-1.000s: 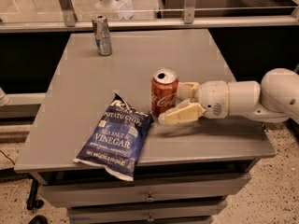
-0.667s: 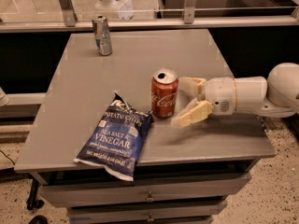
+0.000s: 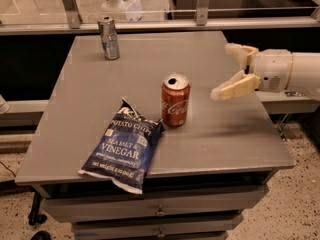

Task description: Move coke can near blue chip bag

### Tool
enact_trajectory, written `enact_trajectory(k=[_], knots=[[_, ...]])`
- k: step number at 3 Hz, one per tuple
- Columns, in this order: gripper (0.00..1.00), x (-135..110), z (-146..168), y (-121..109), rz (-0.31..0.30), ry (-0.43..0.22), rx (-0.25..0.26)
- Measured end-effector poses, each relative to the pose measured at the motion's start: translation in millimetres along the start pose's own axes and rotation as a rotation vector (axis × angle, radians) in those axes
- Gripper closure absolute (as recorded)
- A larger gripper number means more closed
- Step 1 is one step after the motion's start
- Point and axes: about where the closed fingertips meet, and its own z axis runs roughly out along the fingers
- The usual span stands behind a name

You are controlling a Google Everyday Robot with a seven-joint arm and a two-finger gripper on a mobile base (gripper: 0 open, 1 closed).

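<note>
Grey table (image 3: 240,134) carried everything; coke can (image 3: 175,100) stood upright just beside the top corner of the blue chip bag (image 3: 124,146), so I'd say the placing was basically done; next move only needed clearing off without clipping it; claw (image 3: 231,69) hung right of the can, spread wide, empty; arm (image 3: 300,69) reached in level from the right edge.

White robot arm (image 3: 300,71) runs off the right edge behind the cream two-finger gripper (image 3: 223,70), which hangs over the grey table's (image 3: 150,54) right side. Slim silver-and-blue can's (image 3: 108,37) label unreadable. Grey drawer cabinet (image 3: 210,206) cut off at bottom.
</note>
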Motion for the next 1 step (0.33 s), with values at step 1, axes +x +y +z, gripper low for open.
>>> enact_trajectory(k=[1], knots=[[0.00,-12.1,-7.0,-7.9,-0.019,-0.015,0.020]])
